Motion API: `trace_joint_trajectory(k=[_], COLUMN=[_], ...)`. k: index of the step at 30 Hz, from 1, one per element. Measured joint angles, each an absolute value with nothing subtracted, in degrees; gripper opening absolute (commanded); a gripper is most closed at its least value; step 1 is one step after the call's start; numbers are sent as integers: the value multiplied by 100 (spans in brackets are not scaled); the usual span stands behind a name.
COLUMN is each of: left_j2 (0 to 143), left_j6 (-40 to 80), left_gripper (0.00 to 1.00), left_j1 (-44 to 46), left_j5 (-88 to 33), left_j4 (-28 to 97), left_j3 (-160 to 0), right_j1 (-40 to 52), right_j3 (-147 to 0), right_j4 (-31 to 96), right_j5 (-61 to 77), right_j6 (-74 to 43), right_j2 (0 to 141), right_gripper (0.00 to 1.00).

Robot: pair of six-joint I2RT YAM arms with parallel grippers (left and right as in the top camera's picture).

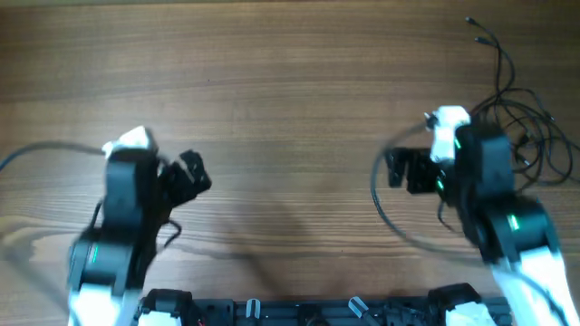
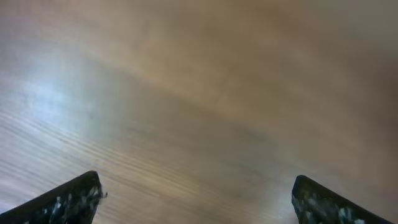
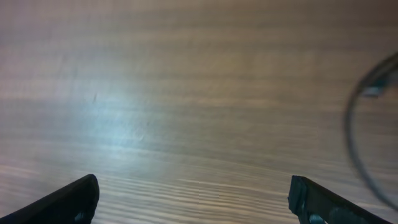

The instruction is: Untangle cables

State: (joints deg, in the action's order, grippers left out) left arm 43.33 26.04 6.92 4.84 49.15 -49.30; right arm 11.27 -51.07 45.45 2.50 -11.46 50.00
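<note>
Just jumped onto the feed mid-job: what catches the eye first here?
The cables stand out first: a loose black tangle at the far right of the table, partly behind the right arm, with one strand trailing toward the top corner. Next, the left gripper and right gripper both stand wide open and empty over bare wood. A blurred dark loop curves beside the right gripper.

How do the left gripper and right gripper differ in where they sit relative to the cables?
The right gripper sits close to the cables, one strand curving past it; the left gripper is far across the table from them. The right wrist view catches a strand; the left wrist view shows only wood. Both are open and empty.
</note>
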Motion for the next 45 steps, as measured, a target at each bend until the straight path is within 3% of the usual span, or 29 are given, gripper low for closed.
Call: trace_joint_trajectory(k=[7, 17, 25, 33, 45], left_j2=[2620, 2558, 2558, 2558, 2558], left_j6=[2556, 2554, 2554, 2554, 2552], left_gripper=[100, 100, 100, 100, 100], left_j1=[692, 692, 692, 692, 692], left_j5=[484, 482, 482, 482, 484], left_j4=[5081, 6318, 6436, 6436, 6440], left_j3=[-4740, -4674, -4672, -4672, -4665], right_j1=[1127, 1127, 1127, 539, 429], right_j3=[-5026, -5022, -5004, -4989, -1957], right_j4=[4554, 4624, 4624, 4525, -440], right_j5=[-279, -311, -329, -329, -346], right_j6=[-1284, -1282, -1282, -1282, -1347], right_j2=[3854, 4318, 4829, 4130, 1619], right_gripper=[100, 100, 99, 100, 100])
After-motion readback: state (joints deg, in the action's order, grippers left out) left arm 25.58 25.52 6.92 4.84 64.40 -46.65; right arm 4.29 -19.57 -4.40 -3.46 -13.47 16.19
